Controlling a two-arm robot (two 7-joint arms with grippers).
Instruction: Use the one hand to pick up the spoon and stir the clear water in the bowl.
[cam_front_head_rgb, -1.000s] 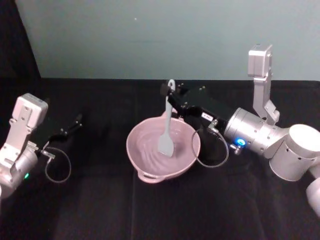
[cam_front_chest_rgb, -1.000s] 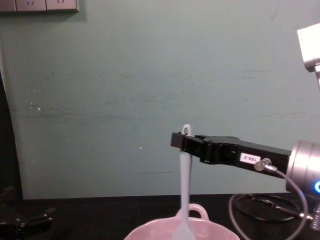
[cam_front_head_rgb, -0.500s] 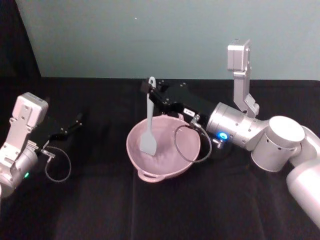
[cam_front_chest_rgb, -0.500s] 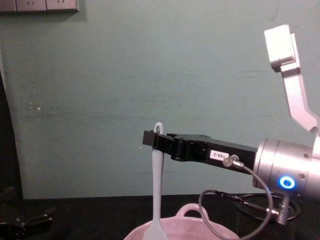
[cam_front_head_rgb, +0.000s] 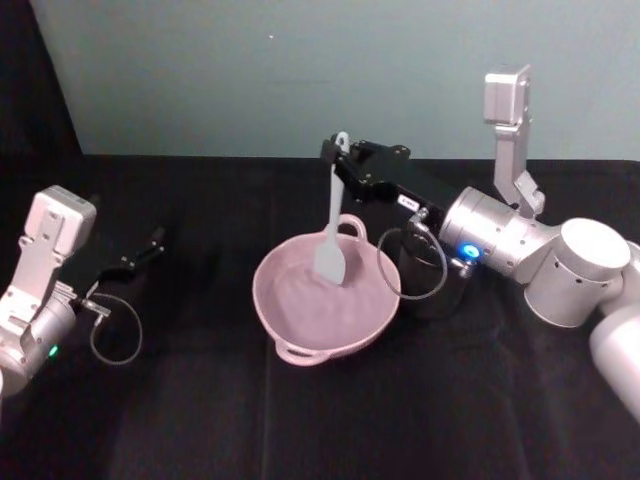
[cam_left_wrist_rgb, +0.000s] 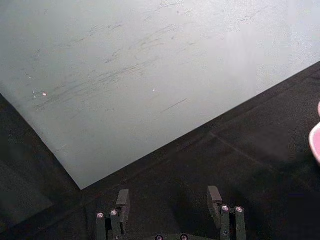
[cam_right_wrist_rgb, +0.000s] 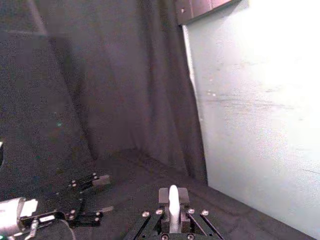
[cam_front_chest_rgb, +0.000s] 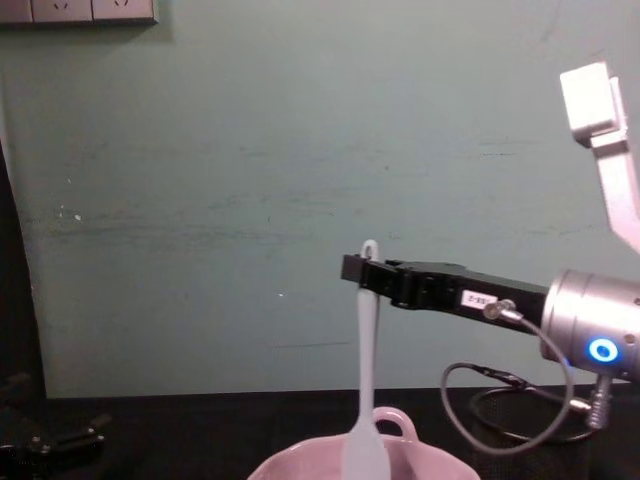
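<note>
Stirring: right tool (cam_front_head_rgb: 338, 156) clamps spoon (cam_front_head_rgb: 331, 262) tip, head in bowl (cam_front_head_rgb: 300, 315) — next, circle clear of rim. Left tool (cam_left_wrist_rgb: 168, 194) parked left, jaws apart.

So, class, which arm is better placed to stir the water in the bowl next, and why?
Right. The right gripper is shut on the spoon, whose head hangs over the bowl. The left gripper sits open, well away to the bowl's left.

Smooth plastic spoon (cam_front_head_rgb: 333, 222), glossy pink bowl (cam_front_head_rgb: 263, 301), matt black cloth (cam_front_head_rgb: 200, 410).
</note>
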